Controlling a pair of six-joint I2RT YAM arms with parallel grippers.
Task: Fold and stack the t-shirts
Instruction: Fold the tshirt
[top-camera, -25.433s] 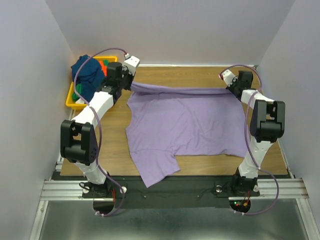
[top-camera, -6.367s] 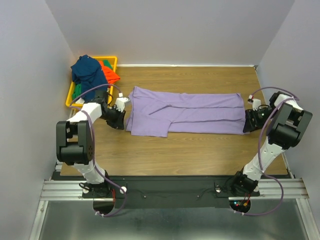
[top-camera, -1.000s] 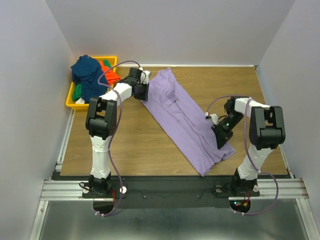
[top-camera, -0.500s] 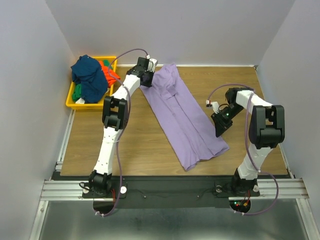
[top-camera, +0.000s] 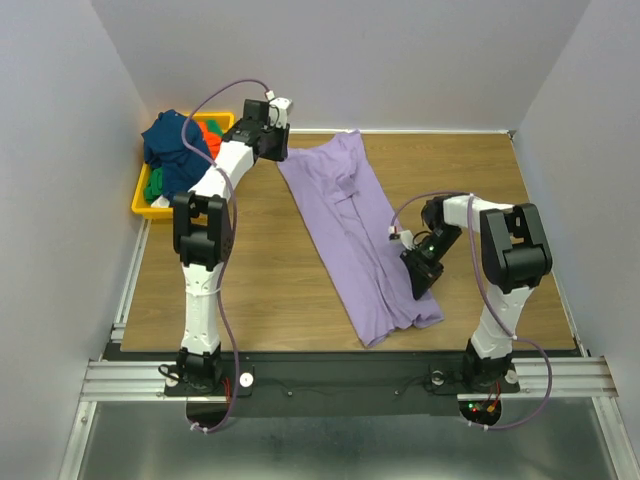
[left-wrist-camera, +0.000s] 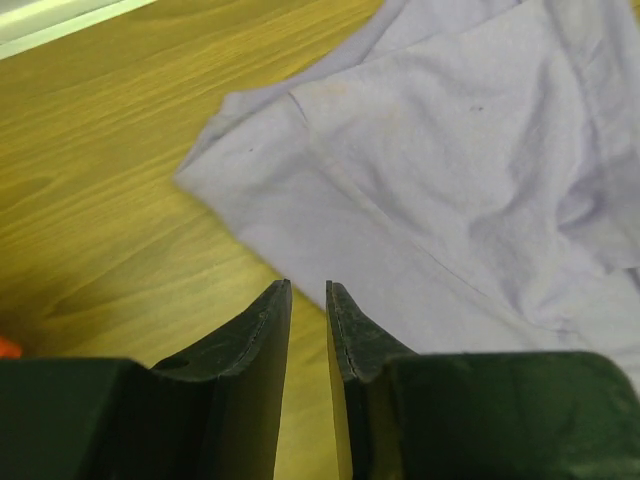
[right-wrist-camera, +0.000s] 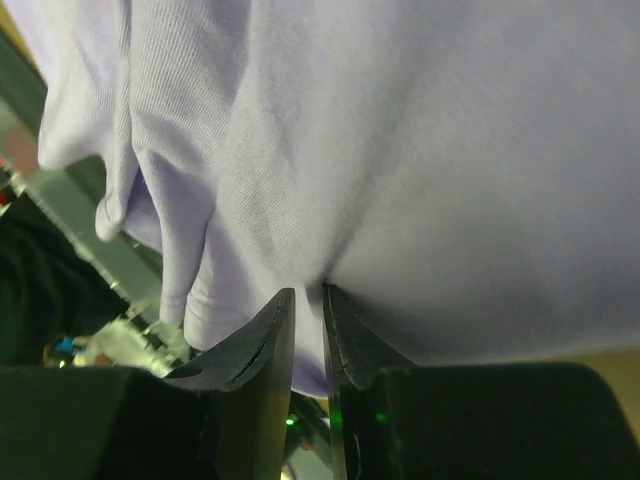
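Far left corner of table (top-camera: 265, 275): yellow bin (top-camera: 140, 204) holding navy shirt (top-camera: 172, 150) heaped on top, orange shirt (top-camera: 207, 131) behind it, green shirt (top-camera: 153, 186) at the near side

Left arm stretched out to the far edge, just right of the bin. Left gripper (left-wrist-camera: 307, 287): jaws nearly together, only a thin slit, bare wood showing through it, nothing held. It hangs over the table just short of the far left corner of the lavender shirt (top-camera: 350, 220), not touching it

Lavender shirt: folded to a long narrow strip, flat on the table mid-field, running on a slant from far centre toward the near edge, right of centre. Layered edges bunched at the near end

Right gripper (right-wrist-camera: 308, 292): at the strip's right edge, near its near end. Jaws drawn close, tips against the lavender cloth, nothing held
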